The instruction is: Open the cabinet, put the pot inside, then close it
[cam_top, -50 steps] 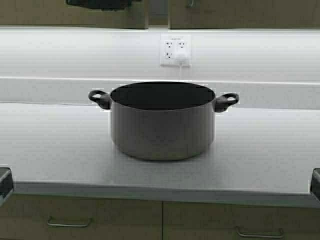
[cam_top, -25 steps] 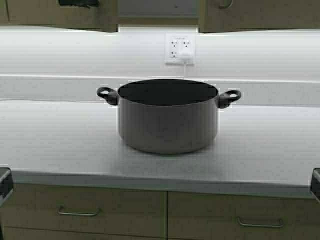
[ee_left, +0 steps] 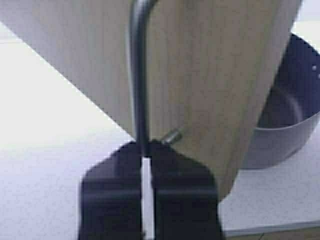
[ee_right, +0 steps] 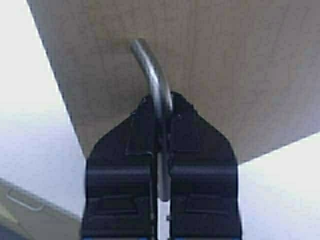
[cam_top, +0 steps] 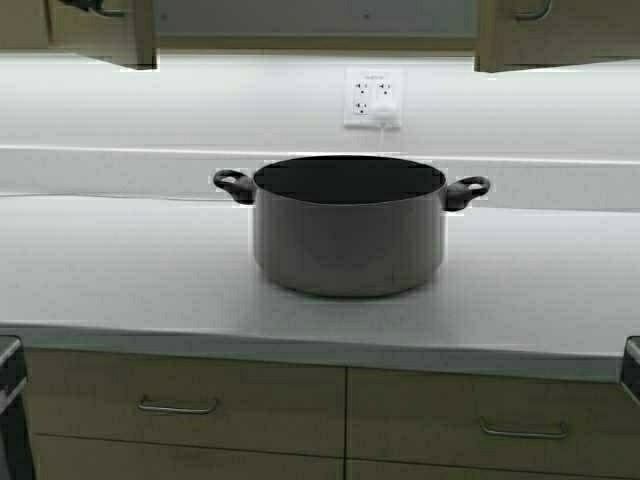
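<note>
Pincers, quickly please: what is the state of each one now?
Left pincer: closed on the left door handle.
Right pincer: closed on the right door handle.

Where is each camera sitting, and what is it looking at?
High view: on the robot's frame, looking forward at the pot on the counter, cabinet doors swung apart above; no arm clearly shows.
Left wrist view: on the left arm, facing a door; the left tool grips its handle.
Right wrist view: on the right arm; the right tool grips the other handle.
High and left wrist views share the pot.
</note>
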Tool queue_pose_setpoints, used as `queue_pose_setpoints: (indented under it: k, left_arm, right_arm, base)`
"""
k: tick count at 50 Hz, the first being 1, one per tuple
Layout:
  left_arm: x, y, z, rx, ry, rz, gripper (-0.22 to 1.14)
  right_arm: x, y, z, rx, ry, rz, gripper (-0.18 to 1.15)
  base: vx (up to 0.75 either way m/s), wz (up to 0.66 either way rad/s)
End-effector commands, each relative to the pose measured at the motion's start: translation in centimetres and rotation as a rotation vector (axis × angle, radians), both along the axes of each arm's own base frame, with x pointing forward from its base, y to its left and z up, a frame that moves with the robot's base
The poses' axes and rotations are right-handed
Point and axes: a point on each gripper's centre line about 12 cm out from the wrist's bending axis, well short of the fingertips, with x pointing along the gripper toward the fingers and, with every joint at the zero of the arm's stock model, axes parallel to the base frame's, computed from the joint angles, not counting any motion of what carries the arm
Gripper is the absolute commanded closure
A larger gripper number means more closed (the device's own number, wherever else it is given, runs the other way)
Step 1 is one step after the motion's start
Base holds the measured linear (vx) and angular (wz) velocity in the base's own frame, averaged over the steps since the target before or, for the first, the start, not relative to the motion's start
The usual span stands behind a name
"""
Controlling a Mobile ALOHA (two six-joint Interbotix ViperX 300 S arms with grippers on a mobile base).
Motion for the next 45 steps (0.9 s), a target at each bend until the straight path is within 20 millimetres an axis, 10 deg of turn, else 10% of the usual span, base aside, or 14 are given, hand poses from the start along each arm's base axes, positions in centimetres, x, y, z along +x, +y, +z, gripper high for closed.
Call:
queue_pose_setpoints:
  k: [1,10,17,38,45]
  left_arm:
    - [-0.6,-0.2,0.6,0.010,0.000,-0.027,0.84]
    - [-1.1,-0.2,0.8,0.004,0.019,-0.039,0.26]
    - [-1.2,-0.3,0.3,-0.001,0.058,-0.047,-0.10]
    - [-4.3,-0.6,-0.2,0.047,0.191,-0.154,-0.07]
    - [-7.1,-1.5,-0.5,0.068,0.286,-0.278,0.19]
  right_arm:
    - [-0.3,0.4,-1.0,-0.018,0.087,0.050,0.69]
    - [-1.5,0.2,-1.1,-0.017,0.174,0.095,-0.10]
    - [-2.1,-1.6,-0.8,-0.015,0.156,0.028,-0.05]
    - [-7.4,-2.7,0.4,-0.080,0.288,0.112,-0.05]
    - [-9.5,-1.0,1.4,-0.034,0.261,0.259,-0.03]
  base:
    - [0.00,0.00]
    - [0.00,0.00]
    - [0.01,-0.01]
    - [0.00,0.01]
    - [0.00,0.00]
